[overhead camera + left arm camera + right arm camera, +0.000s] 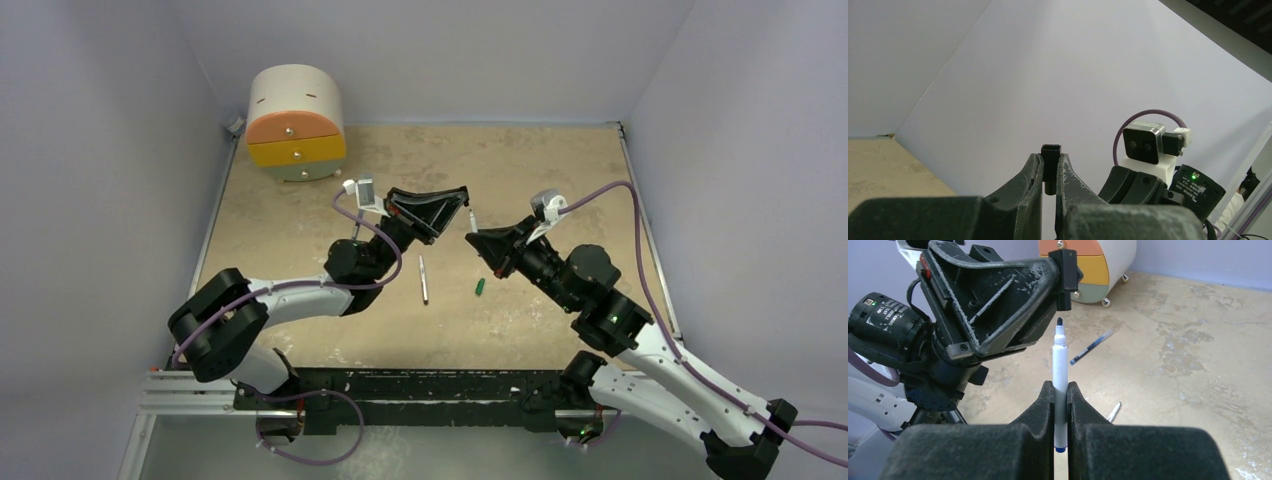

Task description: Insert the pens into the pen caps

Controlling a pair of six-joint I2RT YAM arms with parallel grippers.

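The left claw [1050, 161] is pinched shut on a stubby black cap [1051, 151], a squared plastic sleeve that stands up between the two matte black fingers [1034, 172] with its top poking clear above them. The right claw [1060, 390] is clamped tight on a white pen [1060, 354], a smooth round barrel that narrows to a dark pointed tip. The pen stands upright between the rough, rubbery-looking pads [1045, 400]. Both are held in the air over the middle of the table [300, 230], a sandy, mottled, scuffed surface. The pen tip is just below the cap's lower end, very close, though contact cannot be judged. A slim silver pen [423, 278] lies flat on the table, and a small green cap [480, 287] lies near it, apart from it. At the far left corner stands a rounded cream drawer unit [295, 118] with glossy orange and yellow fronts.
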